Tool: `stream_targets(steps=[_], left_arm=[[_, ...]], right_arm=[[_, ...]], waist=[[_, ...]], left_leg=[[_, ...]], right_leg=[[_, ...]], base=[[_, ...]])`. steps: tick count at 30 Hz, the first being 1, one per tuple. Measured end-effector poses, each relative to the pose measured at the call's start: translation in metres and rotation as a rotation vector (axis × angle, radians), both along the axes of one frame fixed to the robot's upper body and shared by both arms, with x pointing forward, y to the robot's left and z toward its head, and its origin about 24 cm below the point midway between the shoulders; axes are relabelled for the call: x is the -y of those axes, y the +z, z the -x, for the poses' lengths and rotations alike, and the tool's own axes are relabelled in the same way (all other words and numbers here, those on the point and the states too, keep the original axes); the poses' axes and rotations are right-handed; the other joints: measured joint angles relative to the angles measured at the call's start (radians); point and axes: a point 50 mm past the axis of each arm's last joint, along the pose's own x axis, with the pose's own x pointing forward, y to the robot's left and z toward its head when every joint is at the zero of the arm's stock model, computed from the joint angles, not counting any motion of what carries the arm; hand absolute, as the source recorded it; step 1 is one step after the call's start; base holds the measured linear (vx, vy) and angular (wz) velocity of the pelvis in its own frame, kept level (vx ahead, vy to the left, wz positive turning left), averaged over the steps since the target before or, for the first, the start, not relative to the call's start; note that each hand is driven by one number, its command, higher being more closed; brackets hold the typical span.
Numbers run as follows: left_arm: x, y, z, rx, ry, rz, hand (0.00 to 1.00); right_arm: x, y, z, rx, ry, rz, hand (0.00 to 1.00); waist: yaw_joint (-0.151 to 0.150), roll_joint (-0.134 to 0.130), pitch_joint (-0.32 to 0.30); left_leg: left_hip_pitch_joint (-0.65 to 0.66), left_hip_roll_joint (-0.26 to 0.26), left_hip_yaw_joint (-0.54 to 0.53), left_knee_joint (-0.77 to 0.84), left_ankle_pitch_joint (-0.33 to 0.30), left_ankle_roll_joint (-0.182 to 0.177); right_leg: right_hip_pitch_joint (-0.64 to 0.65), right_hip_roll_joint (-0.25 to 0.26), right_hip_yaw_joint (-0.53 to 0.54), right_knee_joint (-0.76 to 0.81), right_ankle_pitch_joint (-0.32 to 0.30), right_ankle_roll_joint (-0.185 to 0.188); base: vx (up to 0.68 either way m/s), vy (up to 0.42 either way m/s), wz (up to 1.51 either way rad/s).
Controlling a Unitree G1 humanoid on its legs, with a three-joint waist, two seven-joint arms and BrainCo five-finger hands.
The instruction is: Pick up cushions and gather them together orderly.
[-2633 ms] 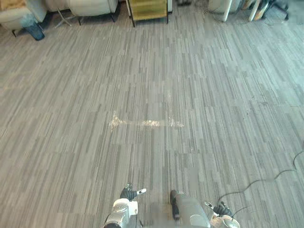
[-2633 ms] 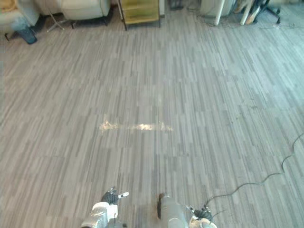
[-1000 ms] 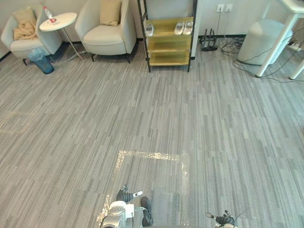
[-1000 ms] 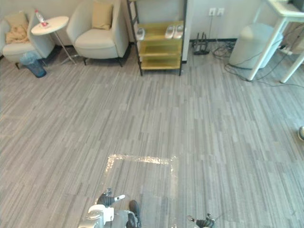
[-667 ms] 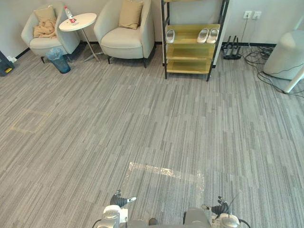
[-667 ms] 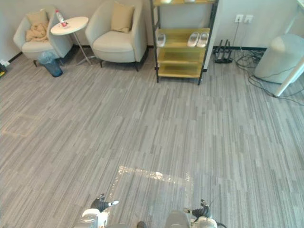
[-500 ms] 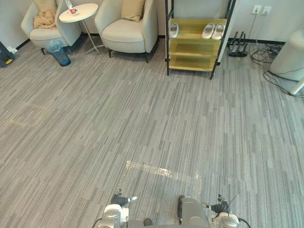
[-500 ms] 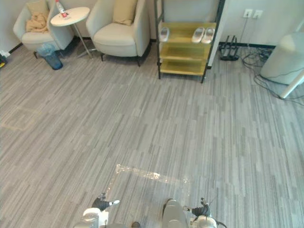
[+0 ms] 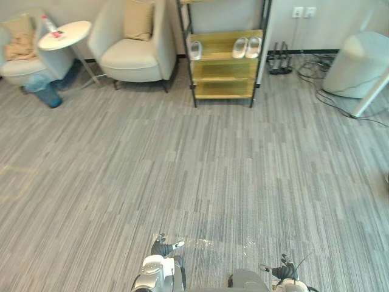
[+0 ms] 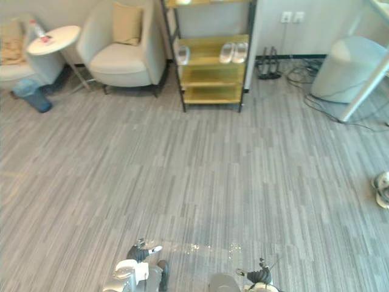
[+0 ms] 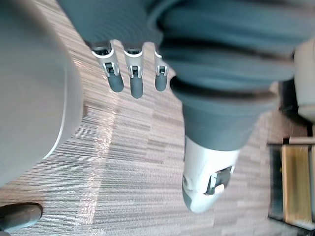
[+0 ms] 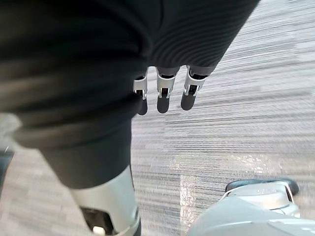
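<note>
Cushions sit apart: tan square cushion and beige cushion far beyond your fingers; left hand and right hand hang straight-fingered, holding nothing.

2 head eyes look down over floor, sharing shelf; wrist cameras face floor close.
</note>
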Motion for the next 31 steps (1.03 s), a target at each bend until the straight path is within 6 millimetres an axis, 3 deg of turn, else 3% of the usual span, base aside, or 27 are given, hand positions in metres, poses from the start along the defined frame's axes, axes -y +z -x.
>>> stream_targets(steps=[1, 2, 4, 10, 12, 13, 14, 15, 16, 17, 19, 23, 28, 31], left_arm=[[-0.005, -0.001, 0.001, -0.006, -0.001, -0.014, 0.0], [-0.007, -0.001, 0.001, -0.008, -0.014, -0.025, 0.0], [-0.009, -0.002, 0.003, -0.022, -0.055, -0.045, 0.0], [-0.031, -0.004, 0.01, -0.052, -0.059, -0.12, 0.0], [-0.032, -0.004, 0.011, -0.054, -0.06, -0.123, 0.0], [-0.03, -0.004, 0.011, -0.054, -0.06, -0.119, 0.0], [-0.027, -0.005, 0.012, -0.056, -0.058, -0.111, 0.0], [-0.029, -0.006, 0.012, -0.062, -0.057, -0.115, 0.0], [-0.031, -0.004, 0.008, -0.054, -0.057, -0.121, 0.0], [-0.02, -0.005, 0.007, -0.048, -0.063, -0.093, 0.0], [-0.002, -0.007, 0.012, -0.061, -0.058, -0.042, 0.0], [-0.008, -0.008, 0.014, -0.066, -0.049, -0.05, 0.0], [-0.023, -0.01, 0.023, -0.091, -0.042, -0.086, 0.0], [-0.023, -0.011, 0.027, -0.099, -0.04, -0.086, 0.0]], right_arm=[[-0.006, -0.004, 0.001, -0.022, -0.001, -0.02, 0.0], [-0.009, -0.006, 0.004, -0.038, -0.005, -0.034, 0.0], [-0.01, -0.01, 0.001, -0.063, -0.023, -0.052, 0.0], [-0.011, -0.005, -0.022, -0.018, -0.025, -0.057, 0.0], [-0.004, -0.004, -0.02, -0.019, -0.051, -0.048, 0.0], [-0.001, -0.004, -0.019, -0.023, -0.048, -0.036, 0.0], [0.003, -0.003, -0.019, -0.024, -0.046, -0.025, 0.0], [0.004, -0.002, -0.02, -0.017, -0.045, -0.02, 0.0], [0.005, -0.002, -0.02, -0.018, -0.046, -0.018, 0.0], [0.011, -0.001, -0.019, -0.026, -0.05, -0.004, 0.0], [0.028, -0.001, -0.008, -0.052, -0.081, 0.03, 0.0], [0.026, -0.002, -0.009, -0.055, -0.088, 0.021, 0.0], [0.013, -0.009, -0.002, -0.091, -0.092, -0.018, 0.0], [0.013, -0.009, -0.001, -0.094, -0.086, -0.015, 0.0]], waist=[[0.004, -0.042, -0.035], [0.003, -0.065, -0.048], [0.007, -0.075, -0.056], [0.03, -0.049, -0.069], [0.034, -0.022, -0.074], [0.033, 0.001, -0.071], [0.034, 0.028, -0.076], [0.032, 0.024, -0.083], [0.024, 0.006, -0.073], [0.018, 0.01, -0.071], [0.016, 0.064, -0.093], [0.018, 0.053, -0.093], [0.024, 0.007, -0.096], [0.027, 0.003, -0.103]], left_leg=[[-0.004, -0.034, 0.045, -0.009, -0.008, 0.021], [-0.007, -0.057, 0.066, -0.017, -0.011, 0.035], [-0.009, -0.085, 0.076, -0.028, -0.024, 0.06], [0.042, -0.09, 0.095, -0.089, -0.02, 0.073], [0.073, -0.082, 0.087, -0.095, -0.02, 0.073], [0.085, -0.07, 0.067, -0.096, -0.02, 0.091], [0.091, -0.056, 0.052, -0.099, -0.022, 0.095], [0.081, -0.072, 0.048, -0.074, -0.022, 0.095], [0.062, -0.107, 0.036, -0.018, -0.023, 0.096], [0.023, -0.112, 0.02, 0.0, -0.056, 0.111], [0.07, -0.102, -0.01, -0.204, 0.029, 0.108], [0.128, -0.101, -0.024, -0.232, 0.029, 0.104], [0.172, -0.107, -0.062, -0.223, 0.03, 0.104], [0.182, -0.116, -0.07, -0.201, 0.03, 0.104]], right_leg=[[-0.018, -0.034, 0.044, -0.004, 0.002, 0.016], [-0.021, -0.062, 0.062, -0.031, 0.018, 0.037], [-0.017, -0.091, 0.1, -0.101, 0.085, 0.06], [-0.019, -0.094, 0.094, -0.121, 0.194, 0.065], [-0.029, -0.08, 0.07, -0.057, 0.218, 0.071], [-0.064, -0.065, 0.066, -0.001, 0.198, 0.077], [-0.075, -0.052, 0.042, -0.061, 0.131, 0.078], [-0.04, -0.06, 0.007, -0.34, 0.241, 0.027], [-0.034, -0.088, -0.021, -0.363, 0.287, 0.035], [-0.028, -0.107, -0.021, -0.364, 0.293, 0.033], [-0.009, -0.081, -0.037, -0.364, 0.288, 0.04], [0.041, -0.084, -0.046, -0.374, 0.28, 0.046], [0.111, -0.091, -0.094, -0.372, 0.28, 0.045], [0.128, -0.097, -0.106, -0.348, 0.279, 0.047]], base=[[0.44, 0.439, -0.71], [0.36, 0.354, -0.46], [0.28, 0.329, -0.2], [0.22, 0.135, -0.22], [0.2, -0.009, -0.07], [0.14, -0.061, -0.2], [0.16, -0.077, -0.28], [0.18, -0.09, -0.09], [0.21, -0.104, 0.09], [0.24, -0.101, 0.24], [0.2, -0.029, -0.03], [0.14, 0.009, 0.06], [0.09, -0.012, 0.27], [0.09, -0.005, 0.17]])
